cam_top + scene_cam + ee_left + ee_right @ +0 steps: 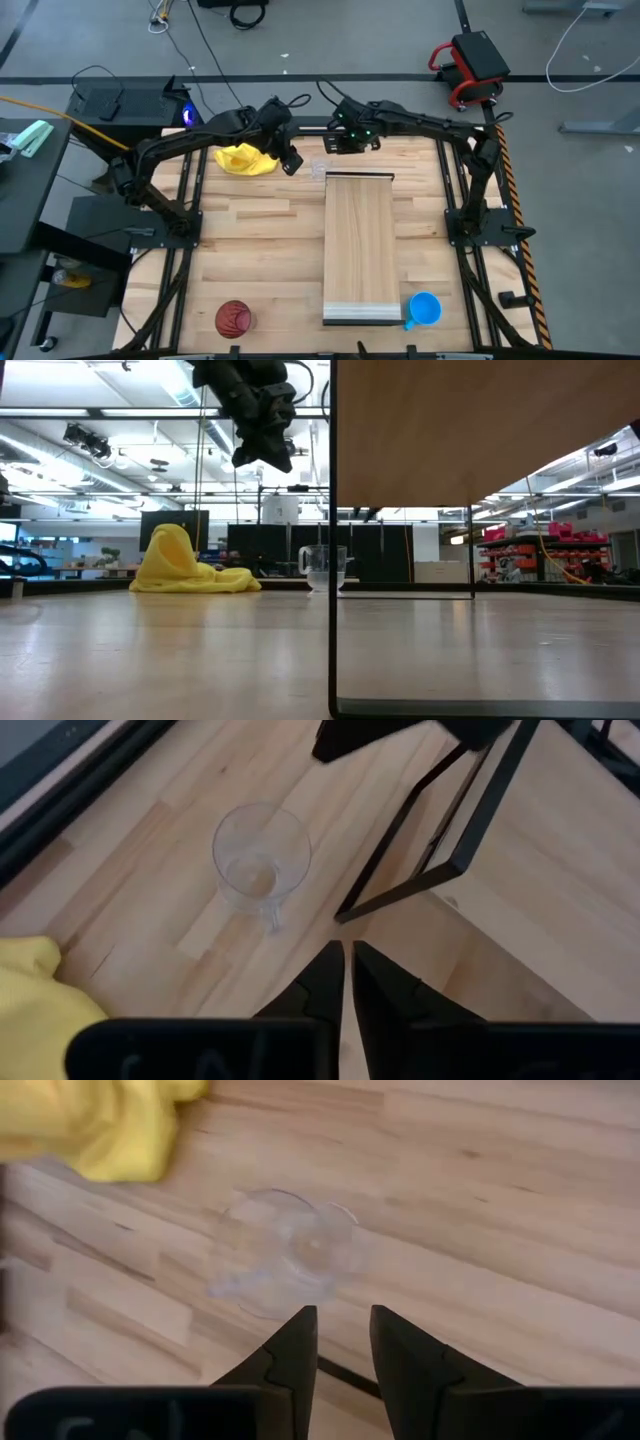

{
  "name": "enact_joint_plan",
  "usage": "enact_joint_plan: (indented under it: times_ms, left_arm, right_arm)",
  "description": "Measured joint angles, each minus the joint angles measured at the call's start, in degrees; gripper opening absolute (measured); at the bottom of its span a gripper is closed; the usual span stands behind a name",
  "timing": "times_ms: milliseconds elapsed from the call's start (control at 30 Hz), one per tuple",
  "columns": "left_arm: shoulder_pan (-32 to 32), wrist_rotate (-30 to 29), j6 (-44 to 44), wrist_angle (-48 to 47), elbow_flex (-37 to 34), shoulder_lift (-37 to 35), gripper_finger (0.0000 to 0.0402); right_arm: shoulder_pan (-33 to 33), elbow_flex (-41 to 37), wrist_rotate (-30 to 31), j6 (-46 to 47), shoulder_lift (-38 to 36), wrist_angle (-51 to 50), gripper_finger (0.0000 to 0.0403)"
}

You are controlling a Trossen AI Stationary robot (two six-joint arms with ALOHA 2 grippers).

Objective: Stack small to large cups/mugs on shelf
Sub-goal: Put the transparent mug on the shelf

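Ceiling strip lights illuminate the room evenly and brightly. Shadows on the tabletop [260, 230] are faint. The clear cup [288, 1252] appears blurred in the right wrist view.

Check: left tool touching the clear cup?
Apart. In the left wrist view bare tabletop shows between the left tool and the clear cup; in the low view the tool hangs well above the cup.
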Motion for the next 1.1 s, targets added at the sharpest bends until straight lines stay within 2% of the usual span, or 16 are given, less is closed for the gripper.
enact_joint_plan:
  times_ms: [567, 1100]
  left_arm:
    - [0.0, -0.09, -0.17, -1.1, 0.0, 0.0, 0.0039]
    - [0.0, -0.09, -0.03, -2.1, 0.0, -0.02, 0.0045]
  right_arm:
    - [3.18, -2.95, -0.02, 3.18, 4.8, 6.87, 0.0104]
    - [2.61, -2.91, 1.71, 5.43, 7.03, 9.35, 0.0104]
